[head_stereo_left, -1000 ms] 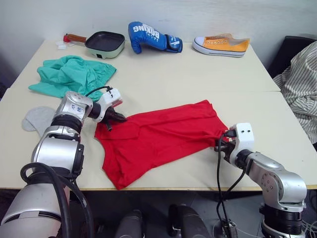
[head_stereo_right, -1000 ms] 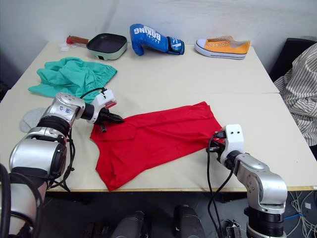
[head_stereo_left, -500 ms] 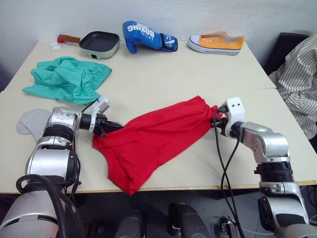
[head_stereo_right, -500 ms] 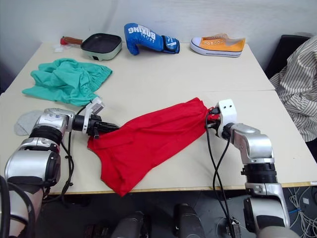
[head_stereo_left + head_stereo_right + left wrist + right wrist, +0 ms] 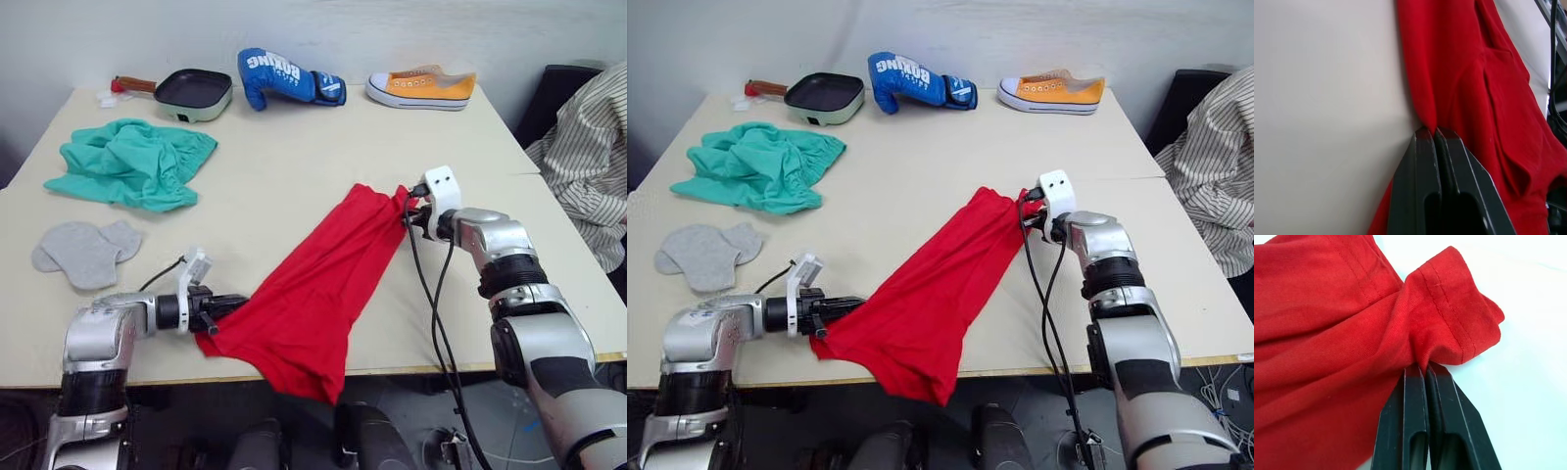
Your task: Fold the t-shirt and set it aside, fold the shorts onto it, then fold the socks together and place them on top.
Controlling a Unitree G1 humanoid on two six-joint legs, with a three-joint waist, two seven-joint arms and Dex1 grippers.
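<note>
Far left on the table (image 5: 294,147), your shorts (image 5: 127,162) sit crumpled; the socks (image 5: 83,250) lie flat nearer you, both untouched.

Left gripper (image 5: 838,308), low at the near edge, is clamped on one end of the t-shirt (image 5: 931,284); its wrist view shows the fingers pressed together over a pinch of red cloth. The shirt runs as a bunched diagonal band to the right gripper (image 5: 411,211), farther back and right, clenched on a hemmed corner.

Risk: part of the shirt already droops over the near table edge. If you pull nearer or slacken the stretch, more weight may slide off and drag the cloth from a thin pinch. The bunching may also fold crooked.

Containers: one frying pan (image 5: 191,91) at the far edge, apparently empty.
</note>
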